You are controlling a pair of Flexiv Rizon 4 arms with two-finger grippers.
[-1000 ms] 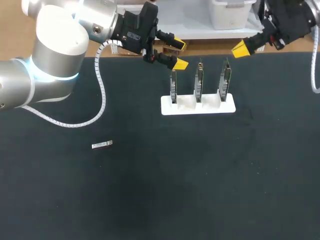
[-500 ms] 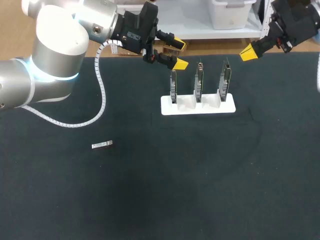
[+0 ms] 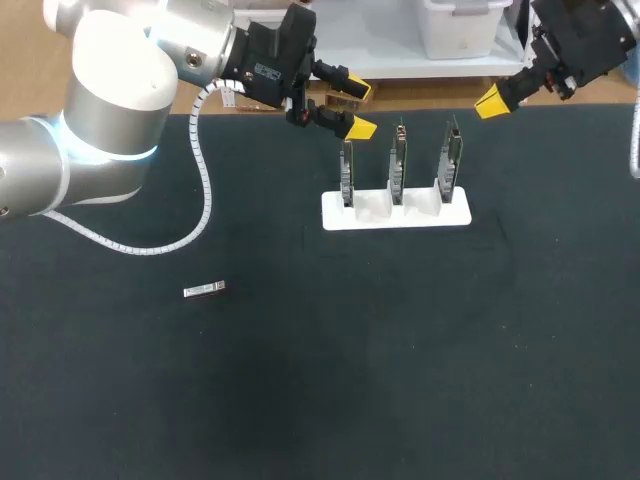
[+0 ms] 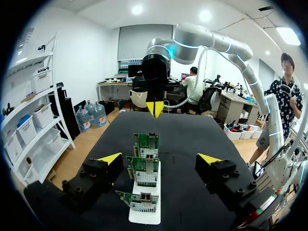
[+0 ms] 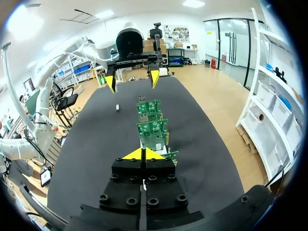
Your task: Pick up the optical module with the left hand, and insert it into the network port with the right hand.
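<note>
Green network cards (image 3: pixel 398 160) three; silver module (image 3: pixel 204 290) one.

optical module (image 3: pixel 204 290): front-left on table (image 3: pixel 420 380) | card stand (image 3: pixel 398 217): rear-centre, well apart

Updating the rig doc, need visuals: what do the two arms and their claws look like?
Left arm: rounded silver-white links, a glowing light-blue ring at one joint, a white coiled cable along it. Left claw: black blocky body with a small white label, two fingers with wedge-shaped yellow tips. Right claw: same black body and yellow tips; a white cable beside it.
</note>
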